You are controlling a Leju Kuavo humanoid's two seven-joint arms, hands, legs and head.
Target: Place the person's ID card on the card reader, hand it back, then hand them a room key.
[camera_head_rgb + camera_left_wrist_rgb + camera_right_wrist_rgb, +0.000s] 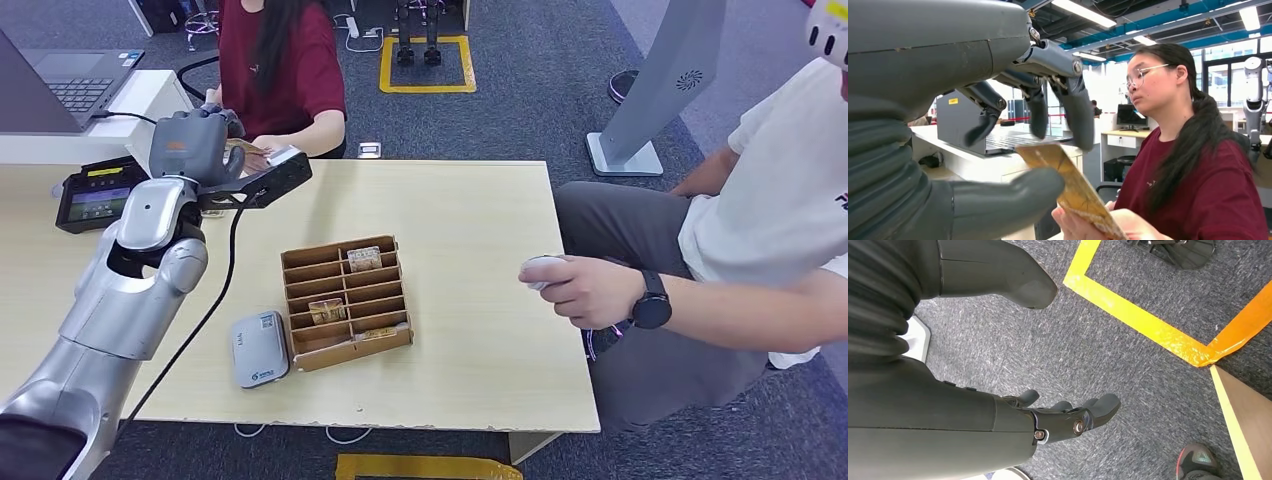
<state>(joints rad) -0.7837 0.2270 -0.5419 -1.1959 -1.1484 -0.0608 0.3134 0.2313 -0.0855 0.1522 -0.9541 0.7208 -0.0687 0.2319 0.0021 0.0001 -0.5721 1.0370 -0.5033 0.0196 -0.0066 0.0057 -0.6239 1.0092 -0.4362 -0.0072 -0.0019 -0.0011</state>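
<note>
Left hand (1013, 150) around ID card (1073, 192), thumb beneath, fingers above.

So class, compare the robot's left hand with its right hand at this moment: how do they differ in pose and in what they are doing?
The left robot hand is raised at the far table edge; the right robot hand hangs over grey carpet. The left has thumb and fingers around a tan card that the person's hand also holds; the right holds nothing, its fingers open and nearly straight. Both have a thick grey thumb and darker fingers.
</note>
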